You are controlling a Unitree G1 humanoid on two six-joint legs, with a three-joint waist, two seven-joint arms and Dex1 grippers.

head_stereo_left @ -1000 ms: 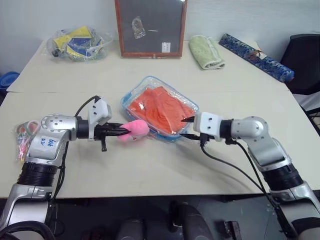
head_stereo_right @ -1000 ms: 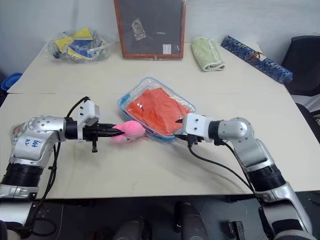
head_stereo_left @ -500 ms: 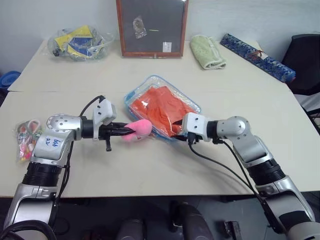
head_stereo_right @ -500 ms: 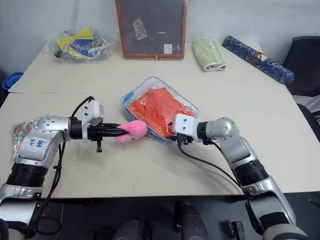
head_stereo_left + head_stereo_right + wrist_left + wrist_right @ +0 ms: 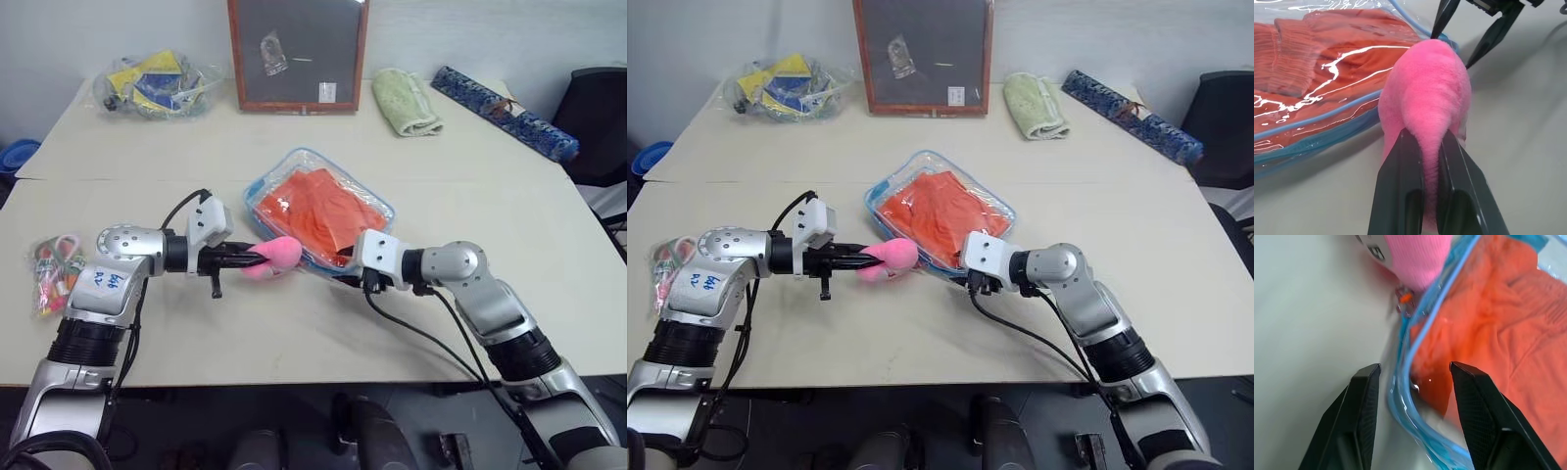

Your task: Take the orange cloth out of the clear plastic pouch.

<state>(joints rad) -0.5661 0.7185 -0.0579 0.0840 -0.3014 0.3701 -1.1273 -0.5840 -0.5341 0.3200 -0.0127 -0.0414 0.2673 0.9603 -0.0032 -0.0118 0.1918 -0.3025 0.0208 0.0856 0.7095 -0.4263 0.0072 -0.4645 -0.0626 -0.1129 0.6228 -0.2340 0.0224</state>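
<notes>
The orange cloth point(image 5: 318, 213) lies folded inside the clear plastic pouch point(image 5: 294, 155), which rests flat mid-table with its light blue edging showing. My left gripper point(image 5: 257, 260) is shut on a pink plush point(image 5: 279, 255) at the pouch's near left edge; its fingers point(image 5: 1400, 181) pinch the plush's narrow end point(image 5: 1427, 83). My right gripper point(image 5: 343, 277) is open at the pouch's near corner. In the right wrist view its fingers point(image 5: 1364, 401) straddle the blue edge point(image 5: 1408, 347) with the cloth point(image 5: 1498, 323) just beyond. I cannot tell whether they touch it.
Along the back of the table stand a framed dark board point(image 5: 297, 54), a clear bag of yellow and blue items point(image 5: 157, 83), a pale green towel point(image 5: 404, 101) and a blue patterned roll point(image 5: 505, 113). A small packet of colourful bits point(image 5: 49, 269) lies at the left edge.
My right gripper has moved down and to the left, rolling its wrist, and now sits at the pouch's near corner. The left gripper still holds the plush in the same place.
</notes>
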